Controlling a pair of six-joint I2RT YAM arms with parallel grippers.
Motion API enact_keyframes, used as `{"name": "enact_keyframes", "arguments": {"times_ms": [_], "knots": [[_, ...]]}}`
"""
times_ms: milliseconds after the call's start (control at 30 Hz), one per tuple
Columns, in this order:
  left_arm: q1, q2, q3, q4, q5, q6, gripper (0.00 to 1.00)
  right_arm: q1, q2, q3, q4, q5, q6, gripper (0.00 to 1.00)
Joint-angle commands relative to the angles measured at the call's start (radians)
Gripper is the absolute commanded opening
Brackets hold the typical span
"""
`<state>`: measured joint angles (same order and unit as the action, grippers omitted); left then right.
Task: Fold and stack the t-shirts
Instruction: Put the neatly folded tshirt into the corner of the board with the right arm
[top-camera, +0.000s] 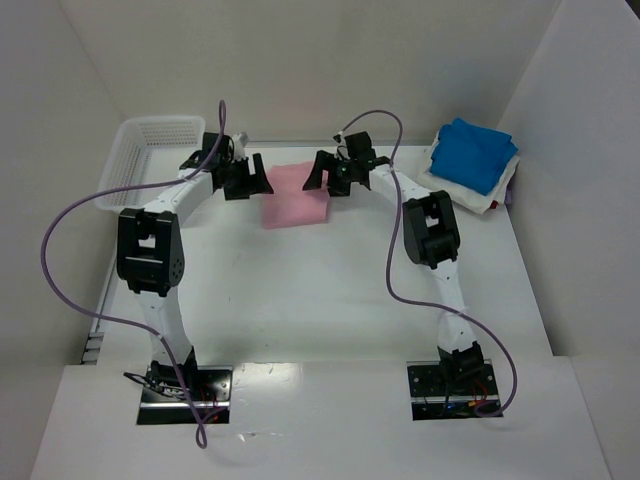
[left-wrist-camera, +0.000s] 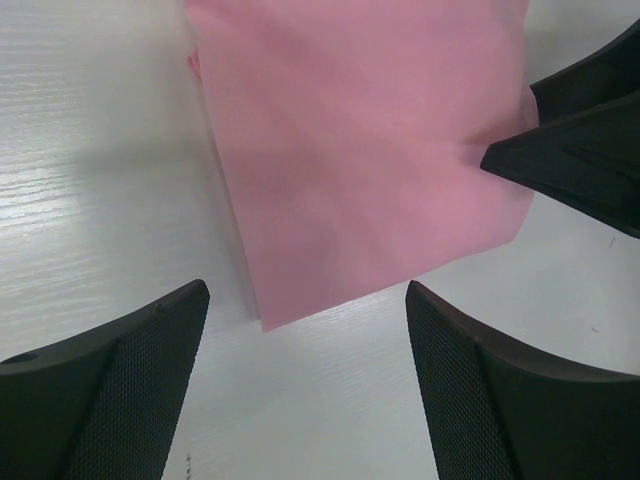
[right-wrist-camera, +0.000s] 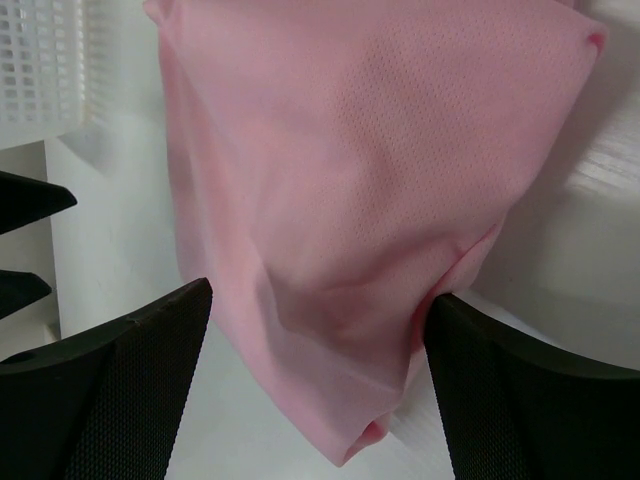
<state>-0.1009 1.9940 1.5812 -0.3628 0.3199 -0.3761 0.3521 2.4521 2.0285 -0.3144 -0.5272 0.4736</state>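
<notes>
White basket (top-camera: 150, 150) far left; left gripper (left-wrist-camera: 307, 300), fingers apart and empty, sits at the near corner of the folded pink t-shirt (top-camera: 297, 195). The right gripper (right-wrist-camera: 320, 295) is also spread, straddling the opposite edge, and the blue t-shirt (top-camera: 478, 152) lies on the white t-shirt (top-camera: 465, 195) far right. Risk: pinching only the top layer would likely let the fold open or drag crooked toward the stack; no writing or labels readable.

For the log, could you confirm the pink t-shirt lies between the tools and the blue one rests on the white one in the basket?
Not in the basket: the top external view shows the blue t-shirt resting on the white t-shirt on the table. The pink t-shirt lies between the left tool and right tool.
</notes>
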Motion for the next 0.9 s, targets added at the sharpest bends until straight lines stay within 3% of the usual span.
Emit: {"name": "enact_keyframes", "arguments": {"times_ms": [0,200,667,800,867], "knots": [[-0.002,-0.063,-0.02,0.021,0.021,0.043,0.88,0.005,0.003,0.053,0.034,0.041,0.019,0.9],[-0.002,-0.068,-0.02,0.012,0.03,0.073,0.88,0.005,0.027,0.071,0.028,0.091,0.039,0.9],[0.032,-0.143,-0.096,0.002,0.078,0.095,0.88,0.064,0.113,0.211,-0.093,0.193,0.034,0.77],[0.05,-0.178,-0.113,0.002,0.094,0.095,0.88,0.078,0.131,0.245,-0.148,0.242,0.012,0.68],[0.061,-0.193,-0.124,0.002,0.103,0.1,0.88,0.088,0.137,0.262,-0.167,0.268,-0.003,0.56]]}}
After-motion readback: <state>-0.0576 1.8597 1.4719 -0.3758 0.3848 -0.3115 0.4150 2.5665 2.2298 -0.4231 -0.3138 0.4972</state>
